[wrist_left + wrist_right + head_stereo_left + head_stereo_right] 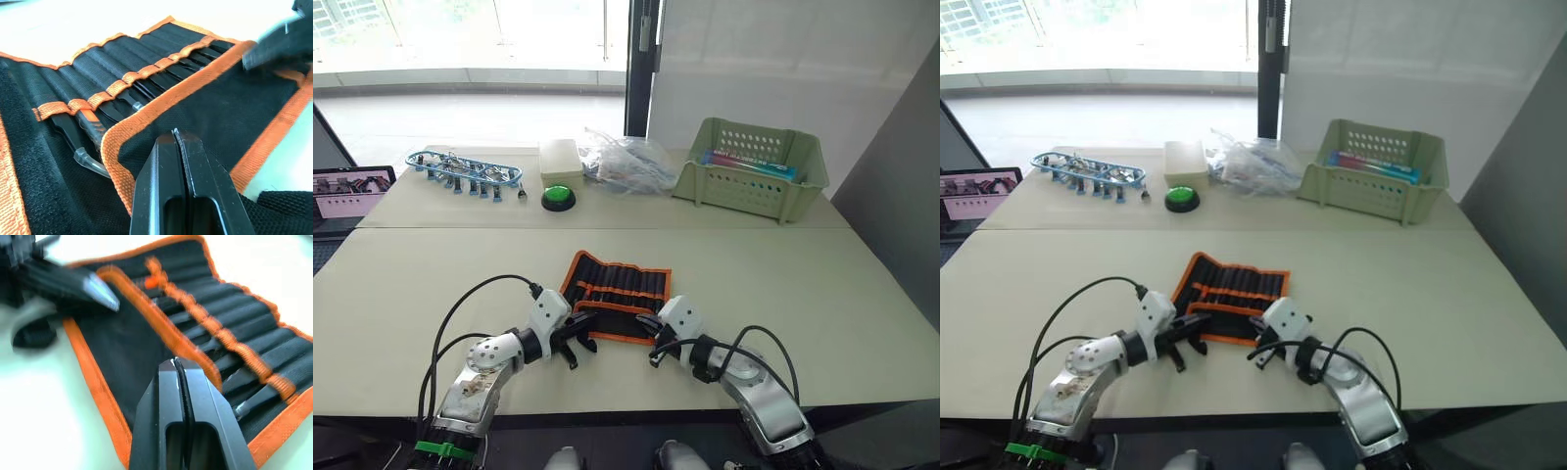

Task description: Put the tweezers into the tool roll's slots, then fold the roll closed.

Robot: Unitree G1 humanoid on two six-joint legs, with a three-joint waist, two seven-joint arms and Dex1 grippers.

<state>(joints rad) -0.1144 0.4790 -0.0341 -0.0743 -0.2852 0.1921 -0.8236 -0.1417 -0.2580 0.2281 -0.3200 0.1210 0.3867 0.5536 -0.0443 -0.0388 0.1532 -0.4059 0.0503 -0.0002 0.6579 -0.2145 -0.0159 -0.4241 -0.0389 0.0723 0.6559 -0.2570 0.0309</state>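
Basically, the tool roll lies flat near the front middle of the table, part folded: its near flap already lies over the lower part, orange edge up. The tweezers sit in the slots under the orange strap, tips poking out; the count can't be told.

Left gripper sits at the roll's 7 o'clock corner, right gripper at its 5 o'clock corner. In each wrist view the two fingers are pressed together with nothing between them, tips over the flap.

Handling, as a guess:
- the roll is soft, floppy fabric, light, so it bends anywhere and won't hold a crease unless pressed
- the tweezers inside add thin stiff ribs, so it should fold more easily along the slots than across them
- best hold looks like the orange hem at the near corners, pinched from both sides, then carried toward 12 o'clock
- the fabric may slide on the smooth table when pushed.
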